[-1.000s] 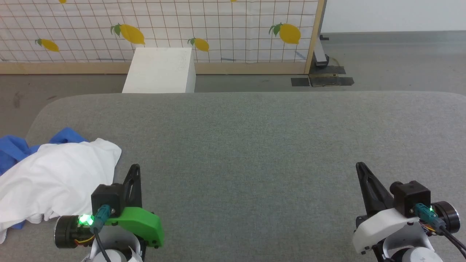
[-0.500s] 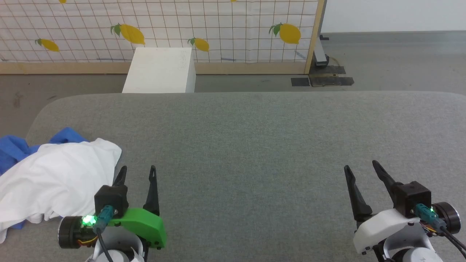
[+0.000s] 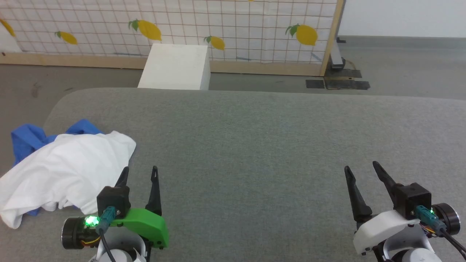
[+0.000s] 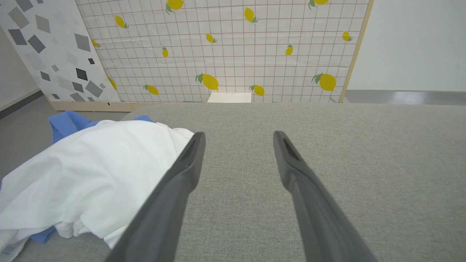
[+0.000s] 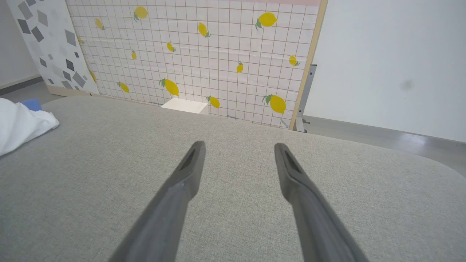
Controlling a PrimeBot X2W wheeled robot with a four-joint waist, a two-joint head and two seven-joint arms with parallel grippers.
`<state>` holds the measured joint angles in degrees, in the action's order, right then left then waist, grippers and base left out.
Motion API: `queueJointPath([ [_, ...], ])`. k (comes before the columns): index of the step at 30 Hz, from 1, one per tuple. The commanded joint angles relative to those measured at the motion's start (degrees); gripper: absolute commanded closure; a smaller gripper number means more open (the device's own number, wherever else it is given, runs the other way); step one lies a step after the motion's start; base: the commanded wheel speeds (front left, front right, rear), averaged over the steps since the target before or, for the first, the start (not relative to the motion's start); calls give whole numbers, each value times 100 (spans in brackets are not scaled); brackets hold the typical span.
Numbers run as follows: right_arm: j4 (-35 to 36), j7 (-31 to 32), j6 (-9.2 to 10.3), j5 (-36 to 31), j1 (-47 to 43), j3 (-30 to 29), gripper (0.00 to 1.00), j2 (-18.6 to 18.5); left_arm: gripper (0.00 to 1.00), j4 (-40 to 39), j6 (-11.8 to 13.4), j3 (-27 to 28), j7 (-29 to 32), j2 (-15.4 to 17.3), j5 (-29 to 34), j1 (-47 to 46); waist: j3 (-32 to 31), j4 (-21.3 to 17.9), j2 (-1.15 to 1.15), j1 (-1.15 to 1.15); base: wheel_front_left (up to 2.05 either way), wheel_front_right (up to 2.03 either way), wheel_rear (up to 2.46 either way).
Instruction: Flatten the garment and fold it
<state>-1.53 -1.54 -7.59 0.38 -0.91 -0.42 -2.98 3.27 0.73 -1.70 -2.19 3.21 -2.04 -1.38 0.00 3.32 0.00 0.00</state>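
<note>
**Caller:** Both your end effectors hang with fingers spread and nothing between them. The left end effector (image 3: 140, 169) is toward the near-left part of the desk (image 3: 255, 138). The right end effector (image 3: 360, 166) is toward the near-right corner, over bare grey covering.

**Spotter:** The garment (image 3: 69, 163) is a bunched heap at the desk's left edge. Its white body is on top, and the blue sleeve part (image 3: 27, 136) lies at the far side, spilling over that edge. Your left end effector sits just beside the heap's right-hand edge.

**Caller:** So I'd call this the very start, with nothing flattened yet. Go in low and shallow with the left and pinch one white layer if you can. Draw it toward the desk's middle, where there's room. Then bring the right across for a second hold and ease the two apart gently. Cloth this thin will likely drag and tuck under itself.

**Spotter:** Mind what you can't read here. Collar, hem and cuffs are buried in the folds, so I can't tell which layer is outermost. The head view clips the white cloth at its left border. How much hangs off the desk is hidden too. And whether your left finger is touching the fabric or just clear of it isn't plain from either view.
</note>
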Motion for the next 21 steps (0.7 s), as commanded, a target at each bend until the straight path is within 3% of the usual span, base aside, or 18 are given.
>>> queueJointPath([
  [1, -31, -60, 2, -14, 102, -8, 0, 2, 0, 45, 57, -16, -68, 27, -54, -115, 2, 110, 0, 0, 0, 0, 0],
  [21, -177, -209, 3, -52, 229, 2, 0, 4, 0, 272, 245, -72, -307, 84, -262, -202, 51, 1004, 0, 0, 0, 0, 0],
])
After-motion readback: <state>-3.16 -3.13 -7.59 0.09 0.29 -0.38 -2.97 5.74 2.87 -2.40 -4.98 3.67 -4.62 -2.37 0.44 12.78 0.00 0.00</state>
